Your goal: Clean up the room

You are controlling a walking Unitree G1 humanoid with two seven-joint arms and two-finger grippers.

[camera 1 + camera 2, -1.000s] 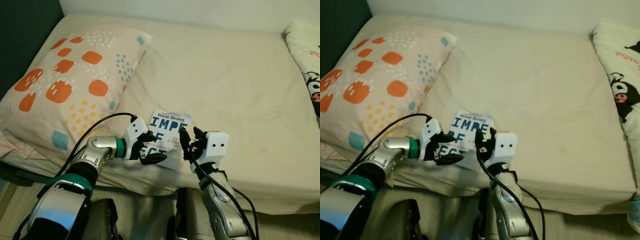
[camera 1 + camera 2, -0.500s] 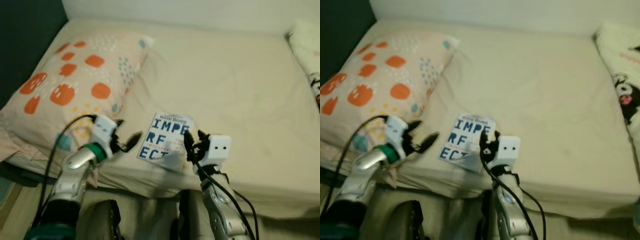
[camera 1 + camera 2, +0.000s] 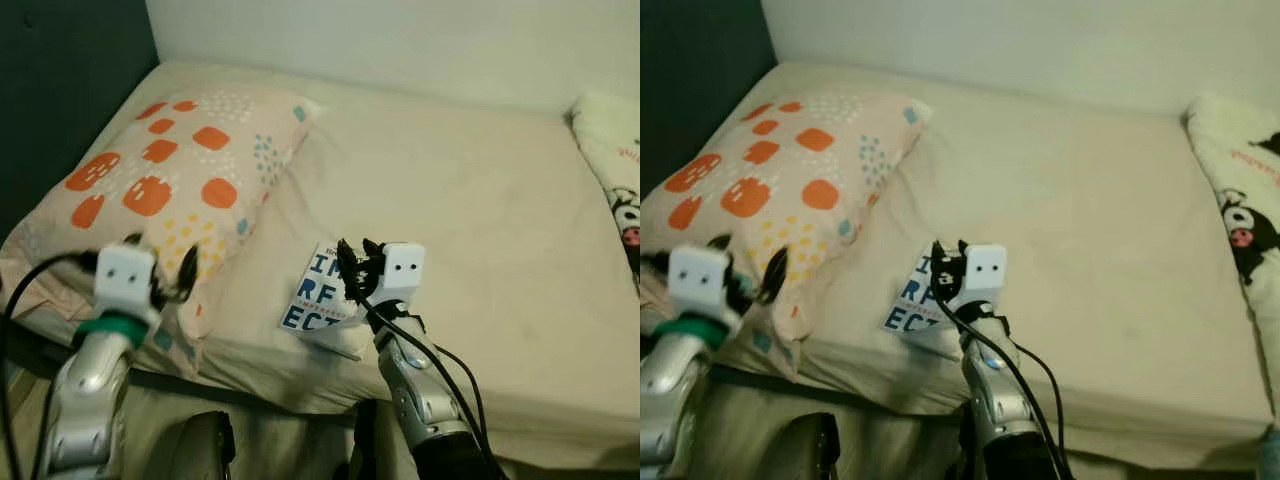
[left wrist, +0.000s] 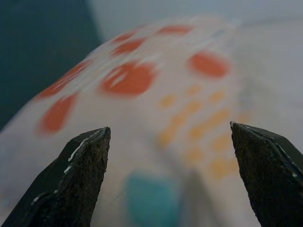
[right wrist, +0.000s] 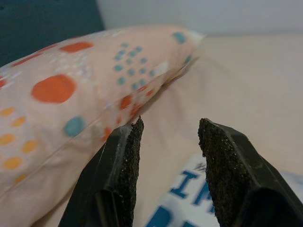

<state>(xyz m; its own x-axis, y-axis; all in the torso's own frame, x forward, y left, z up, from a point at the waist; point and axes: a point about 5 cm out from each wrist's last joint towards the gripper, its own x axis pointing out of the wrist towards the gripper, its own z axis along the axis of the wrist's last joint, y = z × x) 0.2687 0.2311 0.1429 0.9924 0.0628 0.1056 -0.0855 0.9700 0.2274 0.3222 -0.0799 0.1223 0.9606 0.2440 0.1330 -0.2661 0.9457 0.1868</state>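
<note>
The book (image 3: 315,296) lies flat on the bed (image 3: 480,200) near its front edge, just beside the lower corner of the spotted pillow (image 3: 170,190), its cover with blue letters facing up. The right hand (image 3: 352,268) sits over the side of the book away from the pillow, its fingers (image 5: 124,161) a narrow gap apart with nothing between them (the wrist view shows the blue letters beneath the tips). That high, level placement is not yet a grip being lined up on the book's edge, though the book is probably to be lifted off the bed and put away. The left hand (image 3: 160,285) is on the far side of the pillow's corner from the book, spread wide and empty, pointing at the pillow's fabric. A patterned blanket (image 3: 1240,210) lies well apart from the pillow, at the bed's opposite side.
</note>
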